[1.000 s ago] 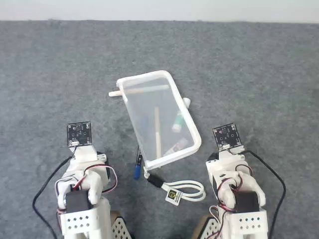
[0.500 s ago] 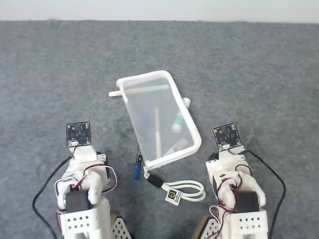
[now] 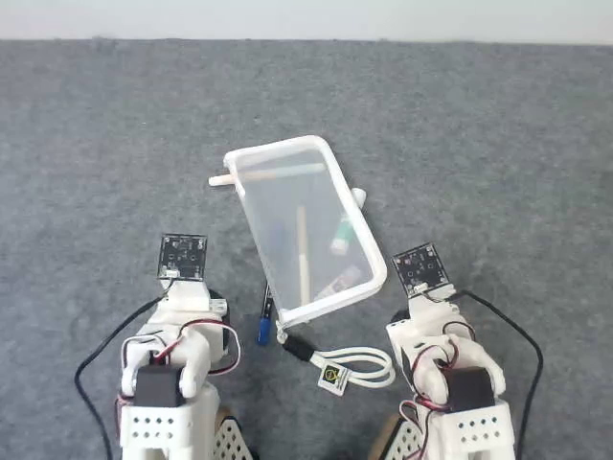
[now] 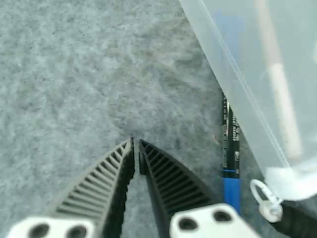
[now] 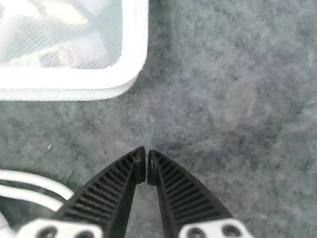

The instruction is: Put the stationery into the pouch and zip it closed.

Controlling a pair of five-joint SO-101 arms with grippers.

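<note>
A translucent pouch (image 3: 305,230) with a white zip border is pictured lying flat at the middle of the grey-felted table (image 3: 498,144), set at a slant between the two arms. Stationery is made out through its wall: a pale pencil (image 3: 303,254) laid lengthwise and a small white-and-green item (image 3: 341,235) close to the right-hand border. A wooden stick end (image 3: 222,179) is seen jutting out at the pouch's far left corner, and a white cap (image 3: 357,197) pokes out along the right-hand edge. Whether the zip is drawn shut cannot be told.

A black pen with a blue end (image 3: 264,318) is left outside on the table, just beside the pouch's near left edge. At the near corner a black tab is joined to a looped white cord (image 3: 369,364), to which a square tag (image 3: 334,377) is attached.

The left gripper (image 4: 136,144) is held clenched with nothing between its ribbed fingers (image 4: 106,178), over bare felt, with the pen and the pouch's edge near it on the side toward the other arm. The right gripper (image 5: 146,151) is likewise pressed closed and empty, poised above the felt near the pouch's near right corner, with the cord just beside it. Neither gripper is touching the pouch or the pen.
</note>
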